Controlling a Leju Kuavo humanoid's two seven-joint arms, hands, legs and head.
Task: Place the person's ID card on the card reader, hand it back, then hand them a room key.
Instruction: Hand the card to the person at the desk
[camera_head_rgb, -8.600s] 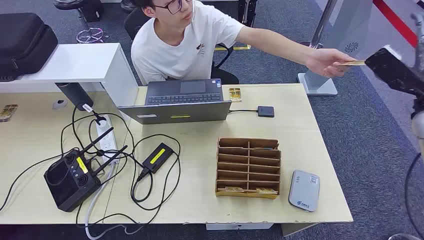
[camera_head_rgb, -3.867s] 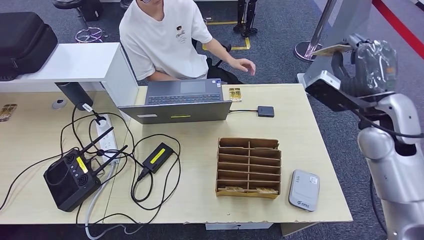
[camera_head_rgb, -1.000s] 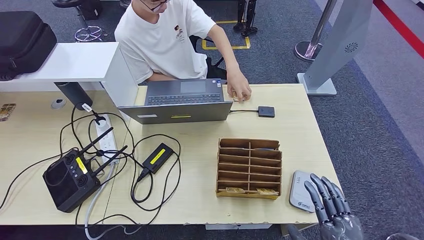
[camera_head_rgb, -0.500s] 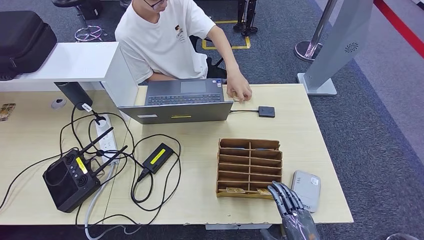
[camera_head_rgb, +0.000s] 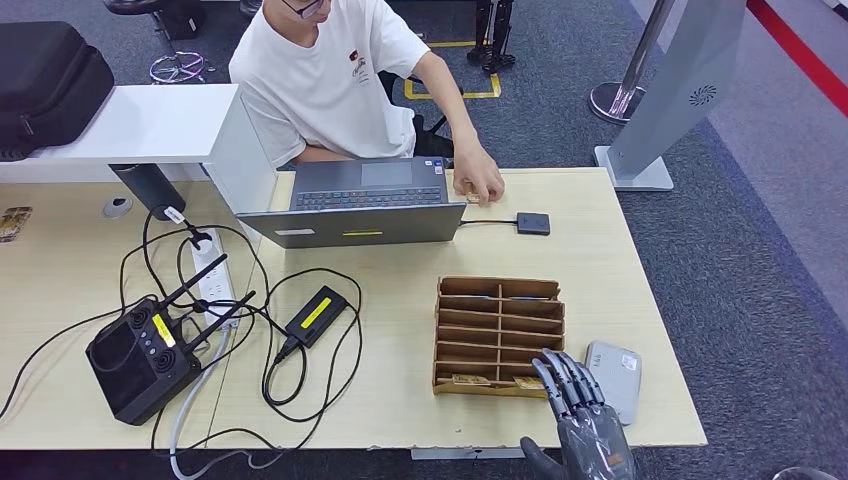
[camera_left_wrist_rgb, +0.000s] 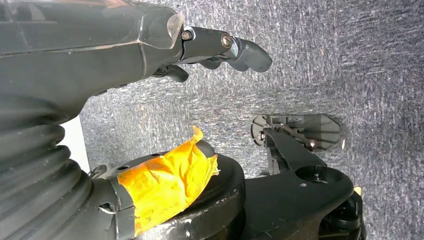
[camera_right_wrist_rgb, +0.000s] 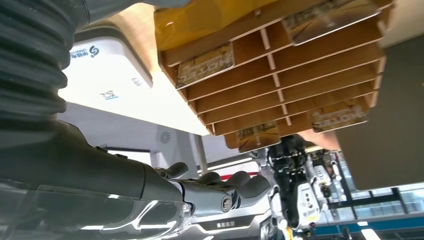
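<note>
Now reaching for a room key.
Right hand (camera_head_rgb: 585, 425), empty with fingers apart, is nearing the rack (camera_head_rgb: 498, 335); ID card seems returned, key handover remaining.

Pale wood table (camera_head_rgb: 610, 270); brown cardboard card rack (camera_head_rgb: 498, 335); light grey card reader (camera_head_rgb: 614, 376) at 3 o'clock of rack; dark grey right hand (camera_head_rgb: 580, 420); grey laptop (camera_head_rgb: 355, 205); white T-shirt (camera_head_rgb: 325, 85); blue-grey carpet (camera_head_rgb: 760, 270).

Head cam: high, looks fwd/down on tabletop (camera_head_rgb: 600, 250). Right wrist cam: close to card rack (camera_right_wrist_rgb: 280, 65), shared w/ head (camera_head_rgb: 498, 335). Left wrist cam: faces floor (camera_left_wrist_rgb: 310, 75).
</note>
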